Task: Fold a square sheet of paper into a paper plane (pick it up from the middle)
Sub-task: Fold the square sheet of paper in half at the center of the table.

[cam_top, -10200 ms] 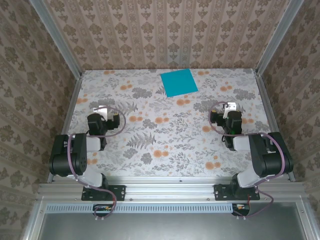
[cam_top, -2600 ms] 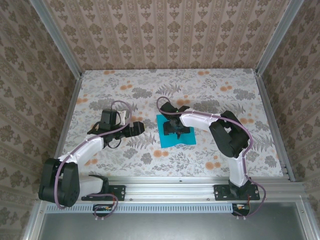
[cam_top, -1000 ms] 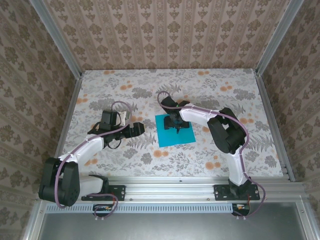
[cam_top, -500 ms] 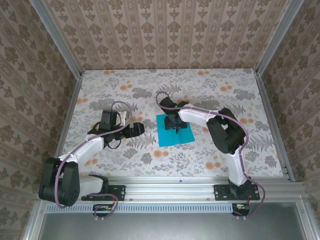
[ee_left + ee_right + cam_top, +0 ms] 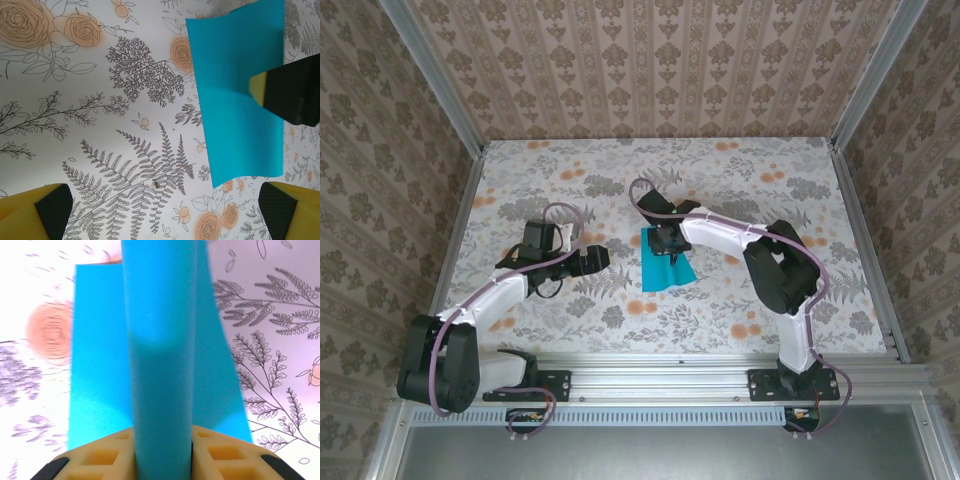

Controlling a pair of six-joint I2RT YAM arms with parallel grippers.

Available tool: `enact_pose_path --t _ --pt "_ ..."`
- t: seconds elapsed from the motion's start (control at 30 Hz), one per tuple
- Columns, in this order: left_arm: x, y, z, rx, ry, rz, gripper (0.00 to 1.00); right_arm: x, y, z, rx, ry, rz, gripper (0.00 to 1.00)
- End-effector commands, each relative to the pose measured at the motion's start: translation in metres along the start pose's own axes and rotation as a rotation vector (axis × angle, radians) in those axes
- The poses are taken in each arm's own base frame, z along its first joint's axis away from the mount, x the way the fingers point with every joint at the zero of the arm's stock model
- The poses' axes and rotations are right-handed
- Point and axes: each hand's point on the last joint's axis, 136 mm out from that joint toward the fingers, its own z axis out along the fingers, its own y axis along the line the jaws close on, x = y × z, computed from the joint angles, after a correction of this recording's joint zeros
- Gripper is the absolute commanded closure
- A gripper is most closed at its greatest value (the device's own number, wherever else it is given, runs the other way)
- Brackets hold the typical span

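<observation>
Only the right hand works one teal sheet. The left hand [image 5: 597, 257] hangs over the floral worktop [image 5: 520, 180], its yellow-tipped fingers [image 5: 50, 212] spread wide and holding nothing. Just off that hand's right side, and not touching it, is the square sheet of paper [image 5: 665, 275]. The sheet is humped at the middle into a ridge, and the ridge's long axis runs straight out from between the right hand's fingers. The right hand [image 5: 669, 243] stands on the sheet, closed narrow on the ridge, with a flap falling to either side. The right hand is plainly the nearer. Any help from the left hand would likely mean reaching rightward to the sheet's free edge.
</observation>
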Motion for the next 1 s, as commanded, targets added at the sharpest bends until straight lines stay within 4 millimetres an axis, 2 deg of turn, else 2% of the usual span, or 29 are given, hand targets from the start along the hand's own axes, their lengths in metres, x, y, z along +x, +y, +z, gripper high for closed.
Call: enact_pose_path --t 0.0,0.17,0.3,0.37,0.43,0.57,0.77,0.97 --pt "-0.008 -0.013 -0.014 0.01 -0.022 0.016 0.0 -0.004 0.028 -0.029 -0.179 -0.018 0.035 0.72" --pt "-0.018 -0.023 -0.039 0.001 -0.076 0.043 0.0 -0.017 0.08 -0.065 -0.59 -0.037 0.19 0.73" --pt "-0.022 -0.035 -0.051 0.022 -0.088 0.055 0.0 -0.022 0.102 -0.081 -0.798 -0.022 0.266 0.73" --pt "-0.023 -0.039 -0.054 0.036 -0.088 0.054 0.0 -0.021 0.106 -0.081 -0.871 -0.007 0.309 0.73" --pt "-0.024 -0.043 -0.057 0.049 -0.097 0.054 0.0 -0.019 0.104 -0.075 -0.904 0.005 0.343 0.73" --pt "-0.024 -0.044 -0.055 0.063 -0.1 0.038 0.01 -0.004 0.089 -0.048 -0.857 0.035 0.355 0.73" --pt "-0.014 -0.038 -0.032 0.077 -0.067 -0.025 0.06 0.015 0.067 -0.018 -0.794 0.071 0.351 0.72" --pt "-0.009 -0.037 -0.011 0.084 -0.043 -0.047 0.15 0.03 0.048 0.001 -0.758 0.103 0.35 0.69"
